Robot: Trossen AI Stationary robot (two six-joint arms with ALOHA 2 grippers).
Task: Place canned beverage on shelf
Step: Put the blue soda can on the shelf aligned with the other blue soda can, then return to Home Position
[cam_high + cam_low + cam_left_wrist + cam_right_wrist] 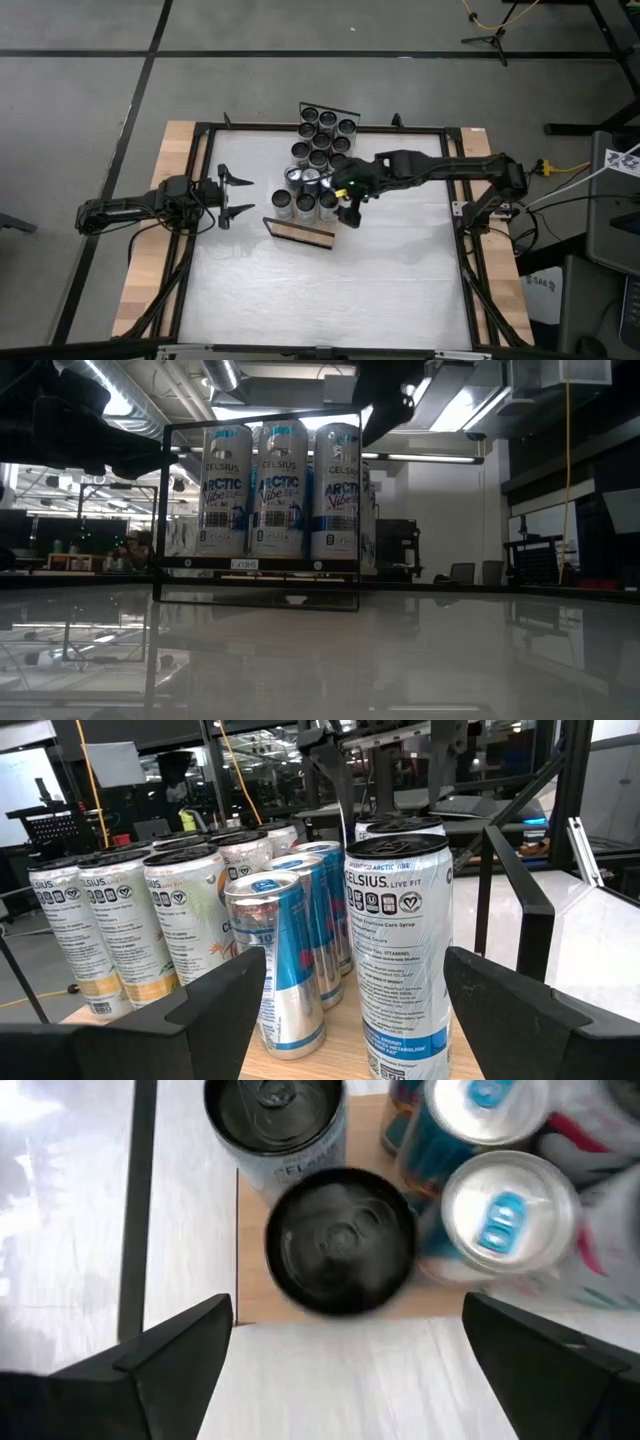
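The shelf [300, 232] is a light-wood board with a black wire rail [258, 510] at its near end. Several cans stand upright on it. A black-topped can [345, 1240] stands on its base at the board's right edge, near the near end. My right gripper [347, 1315] hangs open just above and to the right of that can [328, 205], slanting down, with nothing between its fingers. My left gripper [240, 196] waits open and level left of the shelf, facing the cans [395, 950].
A second black-topped can [275, 1120] and silver-topped cans with blue tabs [500, 1210] stand close around the near one. White tabletop [330, 290] lies bare in front of the shelf. A black frame [458, 230] borders the table.
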